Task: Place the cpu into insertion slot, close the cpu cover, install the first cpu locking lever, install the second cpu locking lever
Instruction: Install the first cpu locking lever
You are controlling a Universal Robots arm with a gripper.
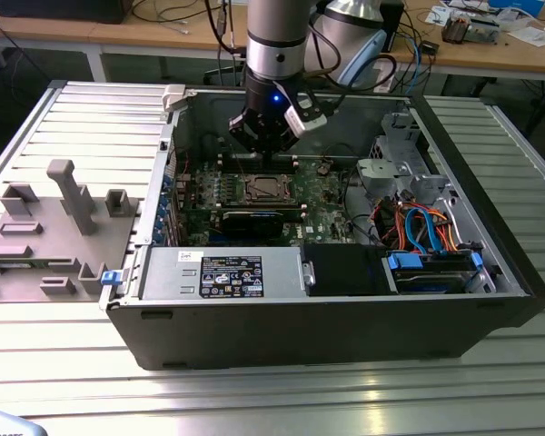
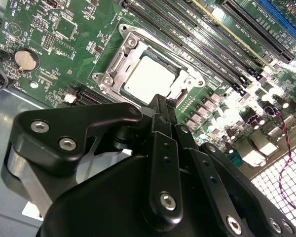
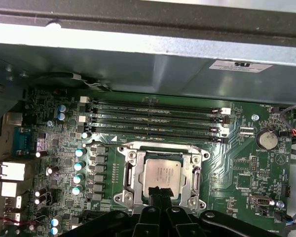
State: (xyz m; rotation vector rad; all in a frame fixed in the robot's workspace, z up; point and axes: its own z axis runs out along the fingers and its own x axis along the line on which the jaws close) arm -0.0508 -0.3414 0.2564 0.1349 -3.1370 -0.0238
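Gripper (image 3: 158, 195) hovered just over the near edge of the cpu (image 3: 163, 177), which sat in the insertion slot (image 3: 129, 178) at lower centre; fingers looked pinched closed, holding nothing.

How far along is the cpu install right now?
The cpu already sits in the slot with the cover down around it. The gripper hovers at the socket's edge, holding nothing that I can see. I cannot tell whether either locking lever is latched.

Green motherboard (image 3: 237, 163), silver-grey cpu (image 3: 162, 174) in silver cover (image 3: 133, 170), black gripper (image 2: 160, 106), grey case (image 1: 345, 327), blue cables (image 1: 424, 232).
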